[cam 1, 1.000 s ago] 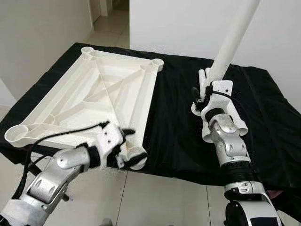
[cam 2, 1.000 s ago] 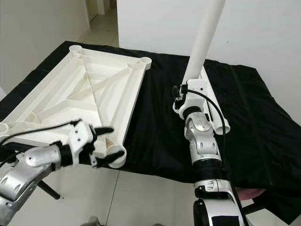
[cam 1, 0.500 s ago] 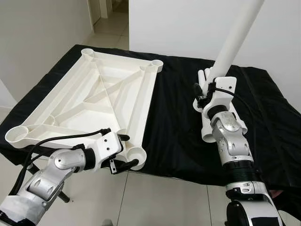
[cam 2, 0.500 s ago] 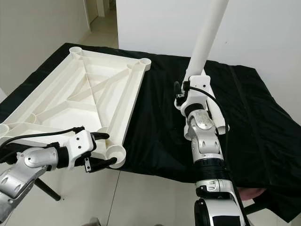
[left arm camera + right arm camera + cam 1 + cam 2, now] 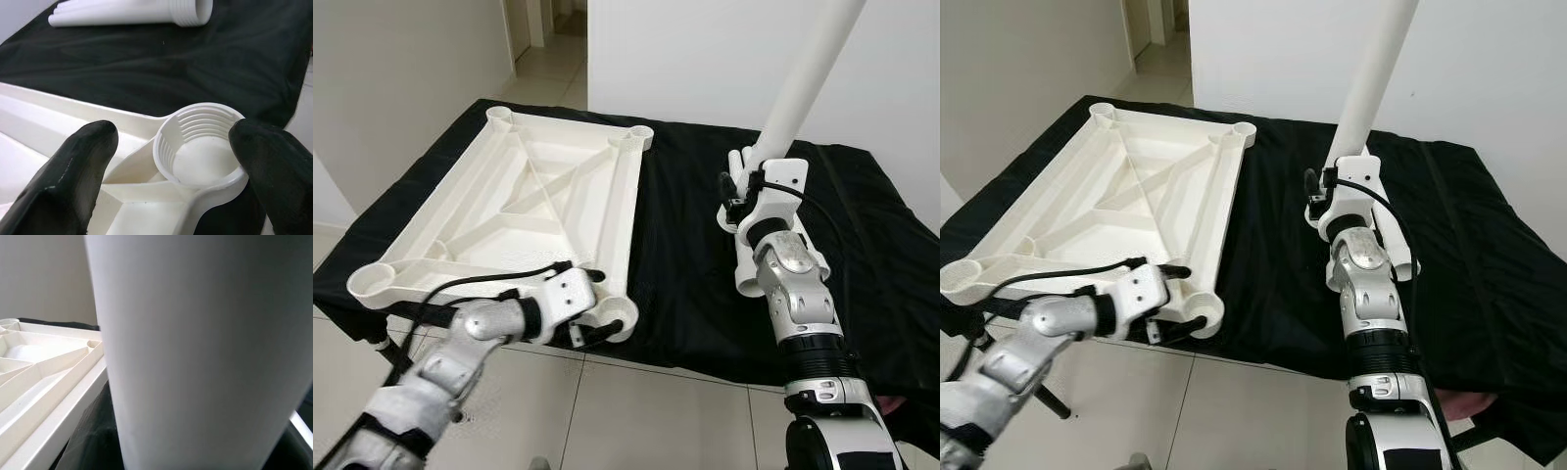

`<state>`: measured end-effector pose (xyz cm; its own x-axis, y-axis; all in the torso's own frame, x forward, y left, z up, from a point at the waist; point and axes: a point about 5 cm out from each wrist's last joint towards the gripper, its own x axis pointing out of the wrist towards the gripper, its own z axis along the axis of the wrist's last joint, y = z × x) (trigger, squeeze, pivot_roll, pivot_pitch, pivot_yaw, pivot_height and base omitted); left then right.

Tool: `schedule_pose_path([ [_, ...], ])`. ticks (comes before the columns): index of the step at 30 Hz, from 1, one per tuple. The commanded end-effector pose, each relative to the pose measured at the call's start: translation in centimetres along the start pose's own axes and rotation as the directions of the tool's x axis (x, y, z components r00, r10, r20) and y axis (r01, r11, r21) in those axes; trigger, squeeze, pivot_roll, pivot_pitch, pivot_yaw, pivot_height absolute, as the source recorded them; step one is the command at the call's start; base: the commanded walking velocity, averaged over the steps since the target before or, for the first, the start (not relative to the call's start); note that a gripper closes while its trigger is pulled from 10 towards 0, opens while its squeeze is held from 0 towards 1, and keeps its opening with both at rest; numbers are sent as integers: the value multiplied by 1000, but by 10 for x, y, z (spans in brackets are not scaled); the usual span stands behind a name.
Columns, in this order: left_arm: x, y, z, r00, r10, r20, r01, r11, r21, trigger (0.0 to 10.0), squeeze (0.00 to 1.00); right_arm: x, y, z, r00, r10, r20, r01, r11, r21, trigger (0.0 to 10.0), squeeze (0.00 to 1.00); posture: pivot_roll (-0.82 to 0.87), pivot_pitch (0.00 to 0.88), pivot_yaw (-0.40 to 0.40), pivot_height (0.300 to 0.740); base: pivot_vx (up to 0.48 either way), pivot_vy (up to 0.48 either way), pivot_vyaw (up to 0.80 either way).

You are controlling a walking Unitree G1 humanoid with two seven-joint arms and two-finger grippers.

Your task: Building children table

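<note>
The white tabletop (image 5: 538, 201) lies upside down on the black-draped table (image 5: 685, 264), ribs up, with a round leg socket at each corner. My left gripper (image 5: 600, 305) is open at the near right socket (image 5: 200, 142), one black finger (image 5: 73, 171) on each side of it, with gaps showing. My right gripper (image 5: 747, 191) is shut on a long white table leg (image 5: 803, 78), held nearly upright above the cloth and leaning to the right at its top. This leg (image 5: 195, 352) is close up in the right wrist view.
More white legs (image 5: 1393, 240) lie on the cloth behind my right arm; one leg (image 5: 132, 12) has a threaded end. The near table edge (image 5: 705, 357) drops to a tiled floor. A doorway opens at the far left.
The near end of the tabletop and my left gripper now sit a little further right. My right gripper has lifted the leg slightly.
</note>
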<state>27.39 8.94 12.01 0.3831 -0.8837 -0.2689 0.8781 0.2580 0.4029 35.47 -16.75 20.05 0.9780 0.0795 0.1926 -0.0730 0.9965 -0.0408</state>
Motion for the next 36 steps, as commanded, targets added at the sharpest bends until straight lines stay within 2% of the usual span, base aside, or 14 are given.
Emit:
schedule_pose_path([
  [1,9,-10,-7,998,-43,-38,43,999,1,10000,0,2,-1,6,1000,-7,19,7,1000,11,10000,0,-45,0,-13,740,0,0,0],
  [3,20,-12,-1,998,-57,-5,57,998,5,10000,0,2,0,5,1000,-8,17,8,1000,14,10000,0,-46,0,-11,740,0,0,0],
  [7,28,-13,4,998,-67,20,67,998,6,10000,0,2,1,5,1000,-9,16,9,1000,16,10000,0,-48,0,-8,740,0,0,0],
  [9,39,-15,9,996,-77,41,76,997,24,10000,0,2,2,5,1000,-9,15,9,1000,18,10000,0,-50,0,-6,740,0,0,0],
  [10,39,-15,9,996,-77,41,76,997,24,10000,0,2,2,5,1000,-9,15,9,1000,18,10000,0,-50,0,-6,740,0,0,0],
  [13,56,-16,21,993,-74,88,70,996,47,10000,0,2,2,4,1000,-10,15,10,1000,22,10000,0,-52,0,-5,740,0,0,0],
  [24,76,-12,39,985,-8,172,3,1000,25,10000,0,-3,11,-6,999,35,-21,-35,999,3,10000,0,-51,0,-5,740,0,0,0],
  [28,76,-10,42,981,4,193,-7,1000,15,10000,0,-3,12,-6,999,42,-23,-42,999,1,10000,0,-49,0,-7,740,0,0,0],
  [29,70,-5,46,975,16,220,-14,1000,-10,10000,0,-4,14,-7,998,54,-23,-54,999,2,10000,0,-45,0,-7,740,0,0,0],
  [31,67,-3,47,973,16,230,-12,1000,-17,10000,0,-4,15,-7,998,61,-24,-61,998,1,10000,0,-45,0,-7,740,0,0,0],
  [33,54,3,49,970,16,245,-5,999,-47,10000,0,-5,17,-9,996,84,-31,-84,996,3,10000,0,-35,0,-13,740,0,0,0],
  [36,51,5,49,969,16,246,-3,998,-56,10000,0,-6,18,-10,995,90,-33,-90,996,4,10000,0,-35,0,-13,740,0,0,0],
])
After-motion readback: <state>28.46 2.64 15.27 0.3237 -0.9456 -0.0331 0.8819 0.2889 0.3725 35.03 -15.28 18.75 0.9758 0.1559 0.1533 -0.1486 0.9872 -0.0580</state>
